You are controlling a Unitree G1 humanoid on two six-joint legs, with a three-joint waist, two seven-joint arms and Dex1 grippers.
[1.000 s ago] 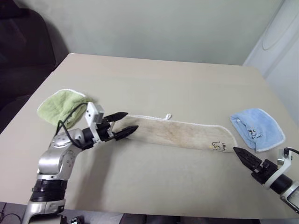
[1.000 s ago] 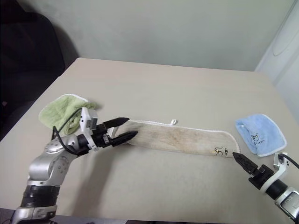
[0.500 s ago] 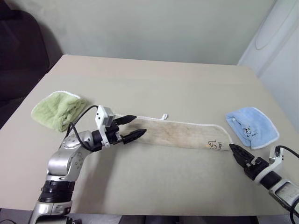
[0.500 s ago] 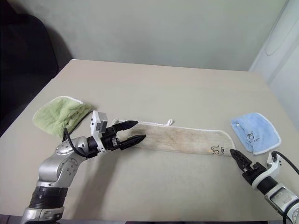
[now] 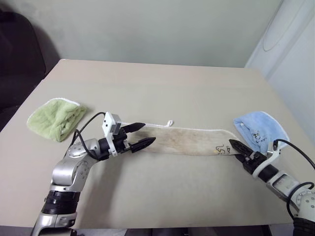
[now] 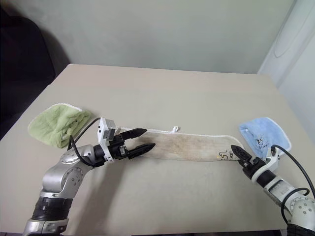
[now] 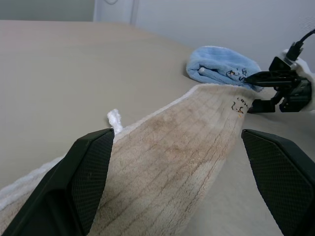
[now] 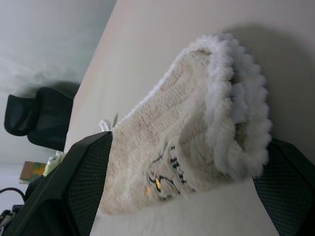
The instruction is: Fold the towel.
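I am holding the left gripper (image 5: pixel 141 135) wide open at the left end of the towel (image 5: pixel 184 141), lying folded lengthwise mid-frame, while the right gripper (image 5: pixel 235 148), fingers spread, is straddling its right end.

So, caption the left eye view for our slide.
Both open hands flank the flat towel.

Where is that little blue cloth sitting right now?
In the left eye view the light blue cloth lies on the table's right side, just beyond the beige towel's right end, near the right gripper.
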